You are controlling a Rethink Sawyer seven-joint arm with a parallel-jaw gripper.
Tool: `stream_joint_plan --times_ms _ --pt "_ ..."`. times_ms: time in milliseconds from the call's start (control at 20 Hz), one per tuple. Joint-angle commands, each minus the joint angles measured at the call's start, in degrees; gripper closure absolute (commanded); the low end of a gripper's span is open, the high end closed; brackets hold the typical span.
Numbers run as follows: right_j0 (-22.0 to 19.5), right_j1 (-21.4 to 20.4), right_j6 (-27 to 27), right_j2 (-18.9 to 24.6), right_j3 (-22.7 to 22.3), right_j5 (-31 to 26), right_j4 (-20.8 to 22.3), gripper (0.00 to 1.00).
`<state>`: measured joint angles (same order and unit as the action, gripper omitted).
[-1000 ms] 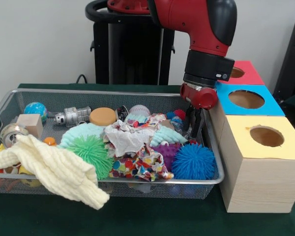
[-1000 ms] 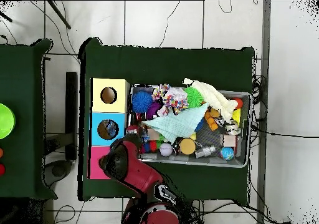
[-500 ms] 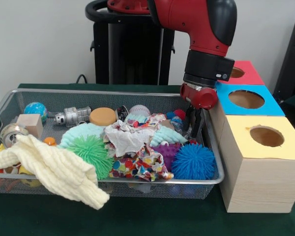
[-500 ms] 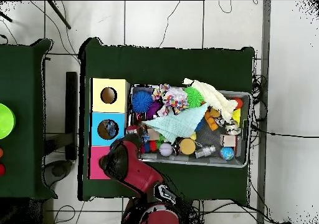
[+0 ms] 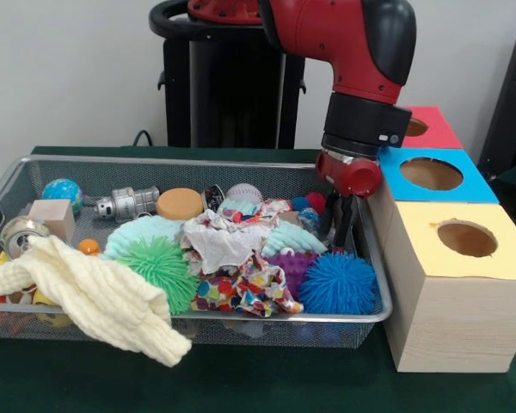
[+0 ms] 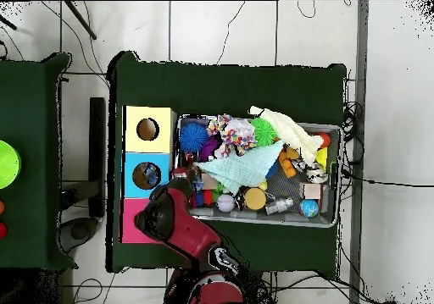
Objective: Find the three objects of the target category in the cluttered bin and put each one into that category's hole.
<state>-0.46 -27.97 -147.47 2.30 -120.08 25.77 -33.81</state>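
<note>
The wire mesh bin [image 5: 155, 161] is packed with clutter. At its right end lie a blue spiky ball [image 5: 335, 282], a purple spiky ball [image 5: 291, 265] and a small red ball [image 5: 315, 200]. My gripper [image 5: 342, 228] reaches down into that right end, just behind the blue spiky ball and beside the red ball. Nothing visibly hangs from it. Three wooden boxes with round holes stand right of the bin: yellow [image 5: 466, 238], blue [image 5: 430, 175] and red [image 5: 430, 129]. In the overhead view my arm [image 6: 174, 220] covers the gripper and part of the red box.
Also in the bin are a green spiky ball [image 5: 159, 267], a cream knitted cloth [image 5: 95, 297] draped over the front rim, a patterned cloth [image 5: 245, 288], a mint fabric [image 5: 146, 231], a globe ball [image 5: 62, 191], a wooden block [image 5: 53, 215] and a tan disc [image 5: 180, 204].
My wrist has shifted very slightly; the gripper stays at the bin's right end. The objects lie as before.
</note>
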Motion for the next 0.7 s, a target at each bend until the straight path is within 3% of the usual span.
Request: stream_joint_plan --times_ms 50,350,400,700 --pt "-1.61 8.05 -8.14 0.00 11.51 0.33 -7.35 0.00" --pt "-2.30 6.27 -5.99 -1.00 10.24 -3.47 -6.40 0.00" --pt "-1.44 6.30 -6.27 -1.70 10.13 -3.21 -7.63 1.00" --pt "-0.85 4.22 -4.67 -2.79 9.10 -8.17 -8.43 1.00"
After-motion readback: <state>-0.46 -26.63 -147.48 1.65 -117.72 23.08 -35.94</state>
